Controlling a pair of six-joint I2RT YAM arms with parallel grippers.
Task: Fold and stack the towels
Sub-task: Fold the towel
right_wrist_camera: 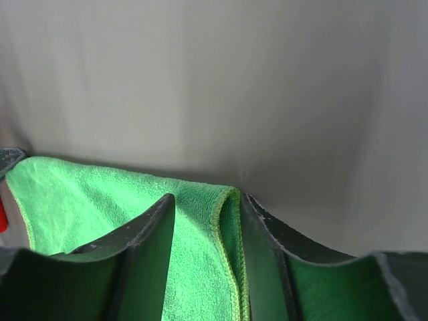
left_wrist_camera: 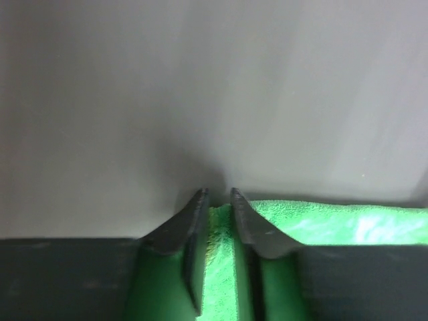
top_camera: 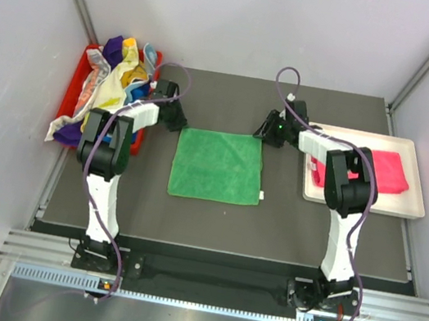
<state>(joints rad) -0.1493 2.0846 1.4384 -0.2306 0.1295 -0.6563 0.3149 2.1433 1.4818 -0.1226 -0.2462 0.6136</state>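
Observation:
A green towel [top_camera: 218, 165] lies spread flat in the middle of the dark table. My left gripper [top_camera: 180, 118] is down at its far left corner. In the left wrist view the jaws [left_wrist_camera: 219, 194] stand narrow with green cloth [left_wrist_camera: 221, 267] pinched between them. My right gripper [top_camera: 267, 133] is at the far right corner. Its jaws [right_wrist_camera: 204, 197] stand wider apart, and the towel's hemmed corner [right_wrist_camera: 224, 221] is humped up between them against the right finger. A folded pink towel [top_camera: 371, 167] lies on the white tray [top_camera: 406, 207]. Several more coloured towels [top_camera: 118, 73] are heaped at the far left.
The heap of towels sits in a red bin [top_camera: 67, 101] at the table's far left edge, some hanging over its rim. The white tray sits at the right edge, beside the right arm. White walls close in on three sides.

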